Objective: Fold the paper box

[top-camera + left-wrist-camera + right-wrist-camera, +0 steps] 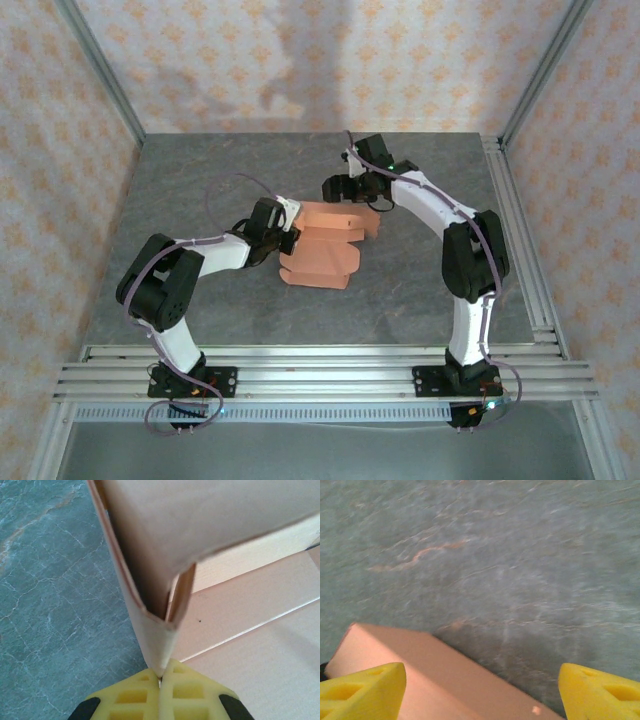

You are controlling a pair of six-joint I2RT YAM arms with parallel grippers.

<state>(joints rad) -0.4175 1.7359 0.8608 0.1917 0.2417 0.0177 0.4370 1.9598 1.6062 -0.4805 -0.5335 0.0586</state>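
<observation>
Pinching the box (150, 630) by an upright folded wall, left gripper (160, 680) is clamped tight on it. Box sits mid-table (200, 180), partly folded, between the arms. Farther back, right gripper (347, 188) hangs spread wide by its far corner.

Centre of the top view, the paper box (322, 247) lay on the table (200, 190). The left gripper (288, 238) sat at its left edge and the right gripper (350, 195) just above its upper right. At bottom centre of the left wrist view, a raised wall stood between the fingertips.
</observation>
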